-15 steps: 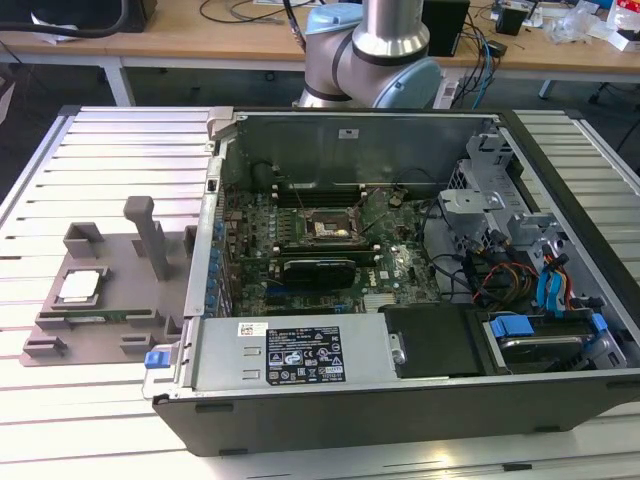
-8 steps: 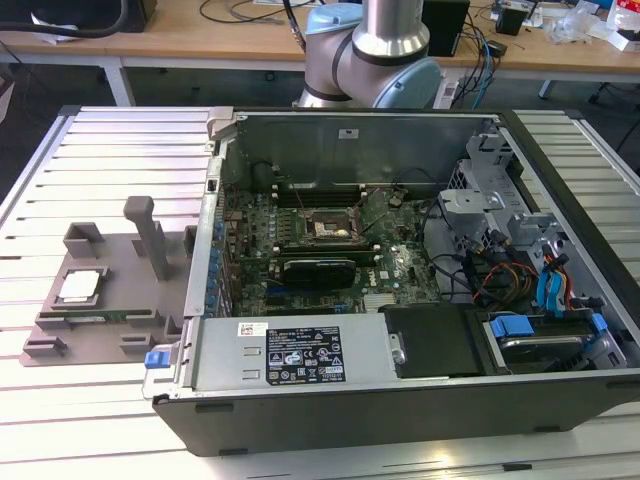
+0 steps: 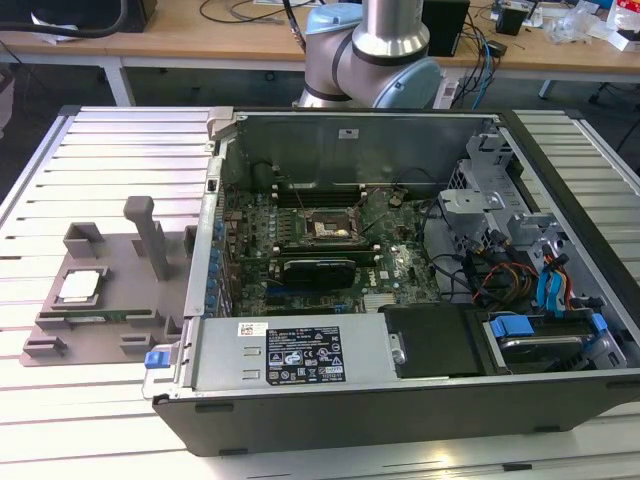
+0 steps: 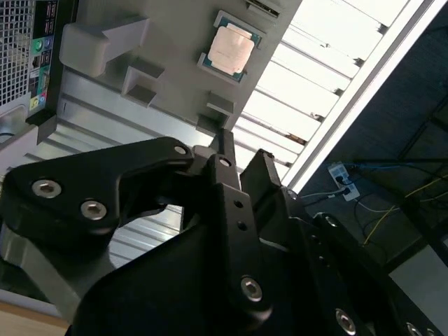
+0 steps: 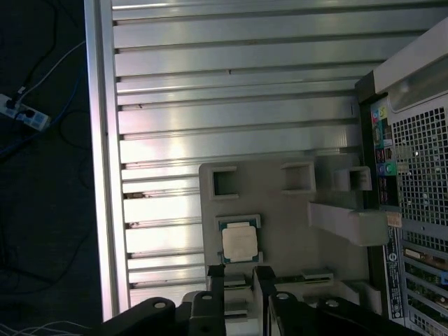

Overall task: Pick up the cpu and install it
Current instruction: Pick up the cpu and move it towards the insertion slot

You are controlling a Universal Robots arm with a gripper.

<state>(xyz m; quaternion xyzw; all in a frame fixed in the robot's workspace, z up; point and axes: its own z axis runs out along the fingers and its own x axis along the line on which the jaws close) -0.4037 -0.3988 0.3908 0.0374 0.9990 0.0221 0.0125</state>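
The cpu is a small square chip with a shiny silver top. It lies flat in a recess of the grey fixture on the slatted table, at the exterior view's left. Both wrist views look down on the cpu. My gripper hangs well above the fixture, nearly closed, with nothing between its black fingers. The dark socket with its metal frame sits in the middle of the motherboard inside the open computer case.
A long black card lies just in front of the socket. Cables and drive cages fill the case at the exterior view's right. The fixture has upright posts beside the cpu. The case's rear panel borders the fixture.
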